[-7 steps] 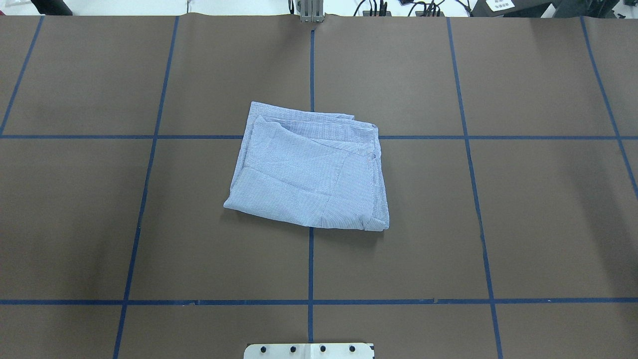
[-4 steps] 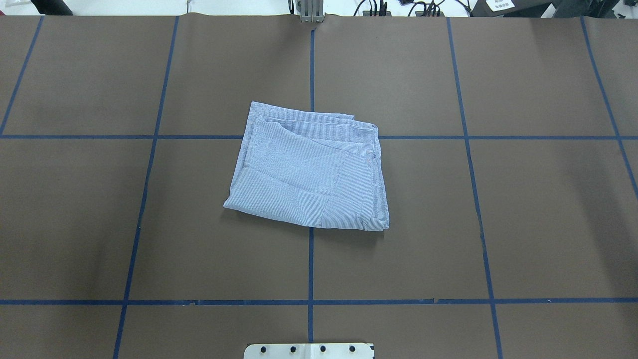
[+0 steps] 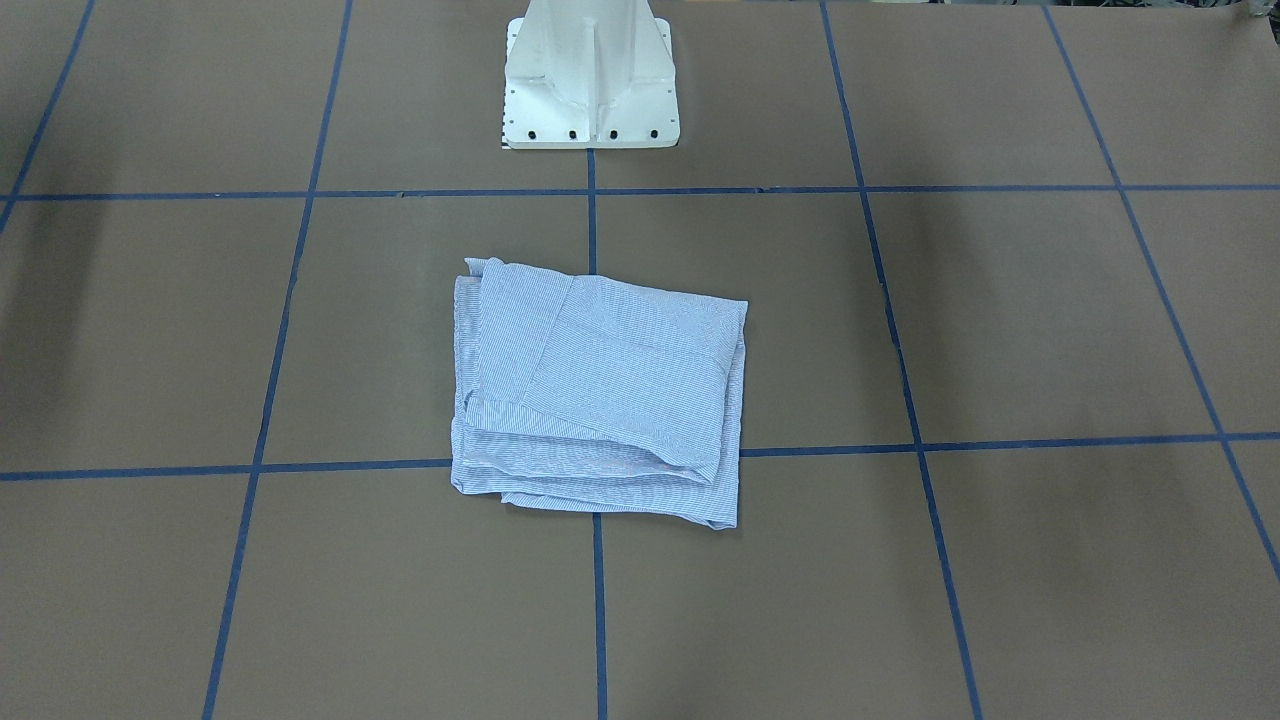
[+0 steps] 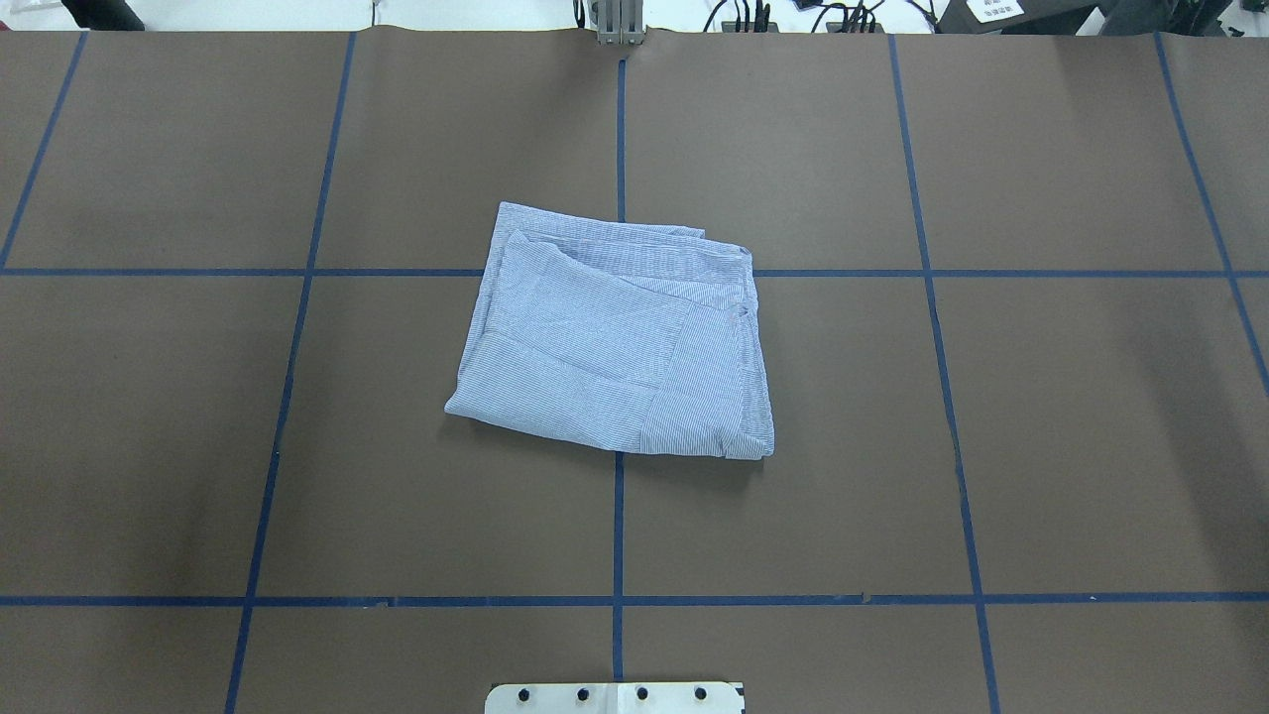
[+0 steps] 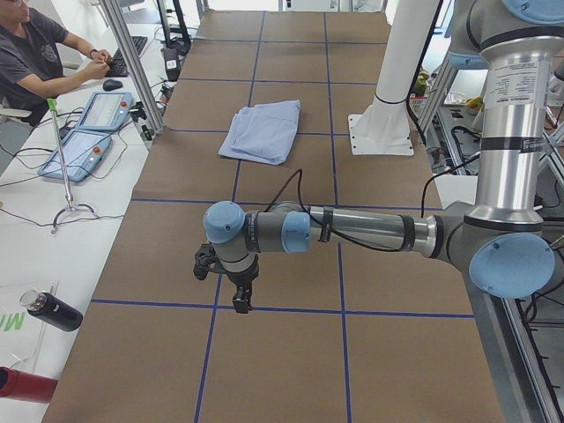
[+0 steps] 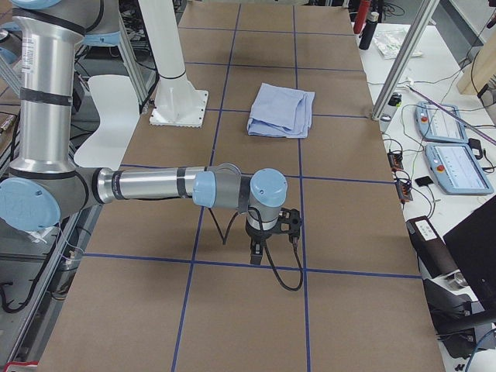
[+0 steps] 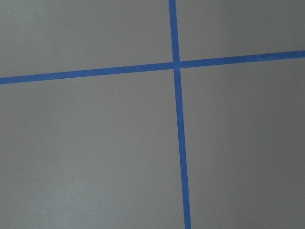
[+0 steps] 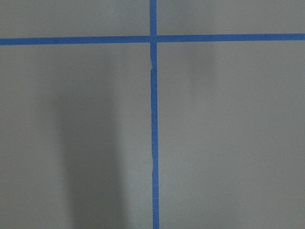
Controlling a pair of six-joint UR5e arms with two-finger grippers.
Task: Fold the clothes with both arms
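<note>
The brown surface [image 4: 1091, 446] carries the shirt [image 4: 615, 337], folded to a near-square packet with no clear long axis. It lies straight in front of the pedestal [image 3: 590, 90], on the centre tape line [image 4: 619, 516]. The left arm [image 5: 370, 231] and right arm [image 6: 155, 186] reach to opposite sides of the pedestal, well apart from the shirt, neither plainly nearer. The left end effector [image 5: 240, 304] and right end effector [image 6: 256, 252] point down; open or closed, I cannot tell. The left arm's label [image 5: 515, 88] is too small to read.

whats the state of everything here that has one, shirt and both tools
shirt: folded flat, lying on the table, not gripped
left tool: pointing down over bare table, apart from shirt; open or shut unclear
right tool: pointing down over bare table, apart from shirt; open or shut unclear
</note>
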